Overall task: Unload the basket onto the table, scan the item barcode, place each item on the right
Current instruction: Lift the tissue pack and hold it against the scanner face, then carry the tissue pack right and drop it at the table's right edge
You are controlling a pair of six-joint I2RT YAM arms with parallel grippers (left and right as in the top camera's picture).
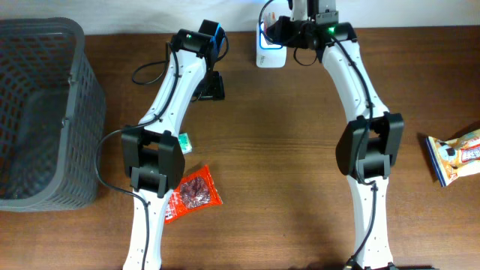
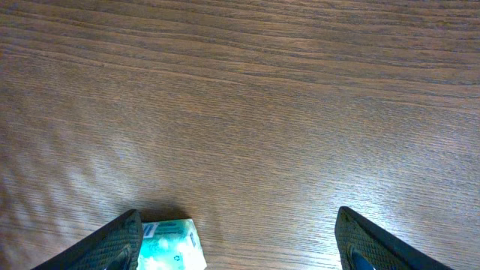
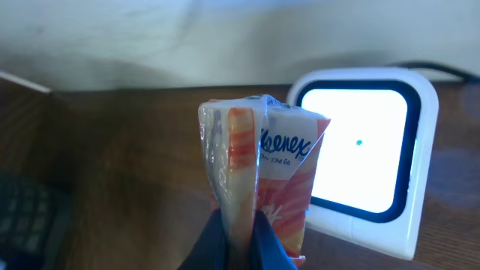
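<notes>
The right pincer (image 3: 240,244) is clamping shut on the bottom edge of the orange-and-white plastic-wrapped Kleenex tissue pack (image 3: 259,169), holding it upright in the air just in front of the white square barcode scanner with the glowing window (image 3: 364,150).

Here is the worry: no barcode is showing on the faces in the right wrist view. The pack is also standing partly edge-on and off to the left of the window, so the reader is quite possibly seeing only a seam or a blank side. The glossy wrap is catching light too, and glare could be spoiling a read. The grip is looking thin as well, just a pinch at the narrow end of a soft pack, so any quick wrist roll is risking the pack swivelling or sliding out. Pushing closer could knock the scanner, which is sitting at the far edge of the brown wooden tabletop (image 1: 285,165).

As for pose, the right arm is holding a long reach to the far side, with its wrist bent leftwards toward the scanner in the overhead view. The left arm is sitting stretched forward too, its left pincer (image 2: 238,225) hanging wide open and empty over the wood, with a small green-and-white packet (image 2: 169,244) lying just beside one fingertip.
</notes>
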